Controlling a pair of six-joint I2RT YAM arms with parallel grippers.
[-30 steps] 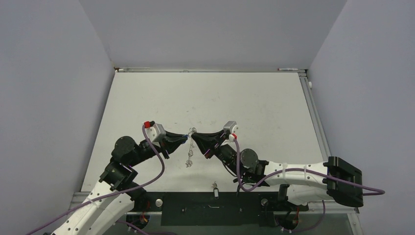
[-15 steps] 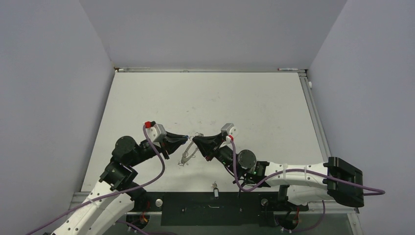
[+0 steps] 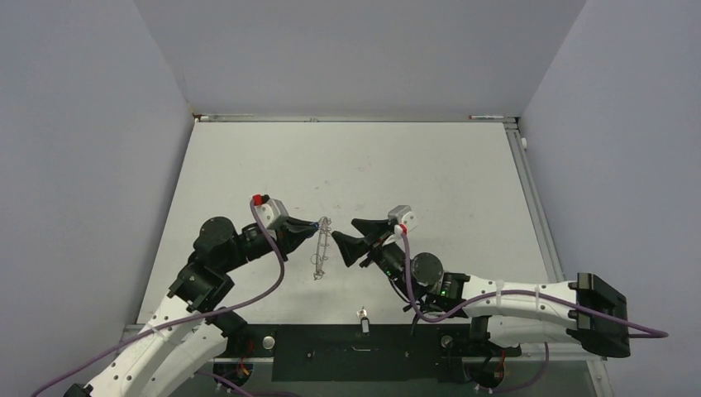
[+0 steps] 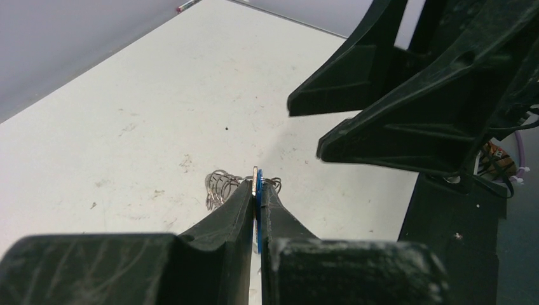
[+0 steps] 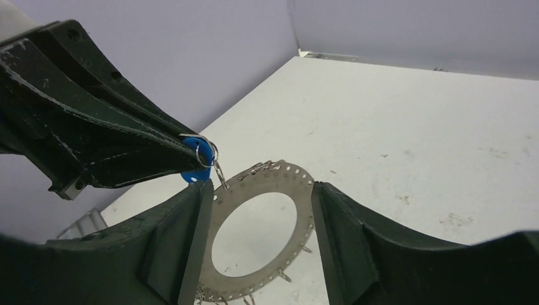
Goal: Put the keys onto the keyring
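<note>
My left gripper (image 3: 316,224) is shut on the blue-headed key (image 4: 258,213), pinched edge-on between its fingertips (image 4: 245,197). From that key (image 5: 191,173) a small wire loop runs to the keyring (image 5: 304,190), a flat grey ring with holes round its rim. The keyring (image 3: 321,254) hangs edge-on above the table. My right gripper (image 3: 349,238) stands open just right of the ring. In the right wrist view the ring shows between this gripper's (image 5: 260,190) spread fingers, beyond their tips. No black-headed key can be made out.
A small silver and dark object (image 3: 362,319) lies at the table's (image 3: 430,182) near edge by the black base plate (image 3: 355,351). Grey walls close in the left, back and right sides.
My right gripper has opened, let go of the keyring and drawn back to the right. The ring has swung and now hangs from the key in my left gripper, which moved slightly right.
</note>
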